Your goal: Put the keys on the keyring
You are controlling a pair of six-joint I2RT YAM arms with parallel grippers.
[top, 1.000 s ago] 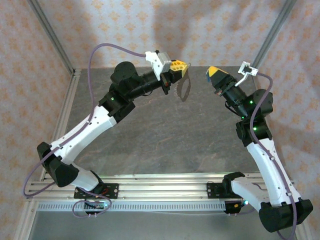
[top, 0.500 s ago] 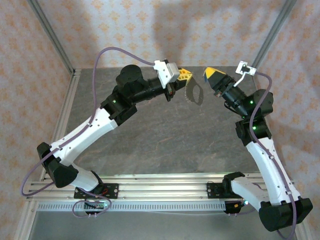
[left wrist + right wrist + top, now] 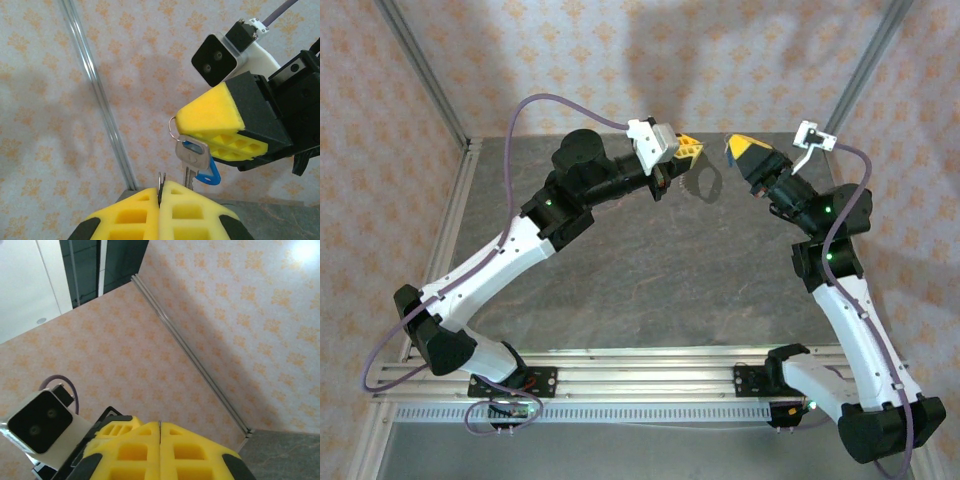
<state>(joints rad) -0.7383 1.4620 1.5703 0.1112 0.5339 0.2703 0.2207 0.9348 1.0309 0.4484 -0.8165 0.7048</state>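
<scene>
Both arms reach to the far middle of the table (image 3: 650, 280), their yellow fingertips facing each other and near but not touching. The left gripper (image 3: 690, 150) sits just left of the gap and the right gripper (image 3: 740, 148) just right of it, both held well above the grey surface. In the left wrist view the left gripper (image 3: 160, 192) has its fingers pressed together, and a thin sliver of metal stands up edge-on out of the seam between them. In the top view the keyring (image 3: 703, 182) shows as a bit of blue at the right gripper's tip, between the two grippers; it is too small there to show how it is gripped. The right gripper (image 3: 176, 122) is also closed. Its own wrist view shows the two fingers (image 3: 195, 452) meeting along a tight seam with nothing visible between them. From the left wrist view, a small wire ring (image 3: 171, 128) pokes out at the right gripper's tip. The keys (image 3: 192, 156) hang from that ring: a silver one with its head up and shaft down, and a bright blue head (image 3: 209, 175) just behind it. The silver shaft ends just behind the top of the left fingers, and contact there cannot be judged. The right wrist camera (image 3: 215, 59) sits above the right gripper.
</scene>
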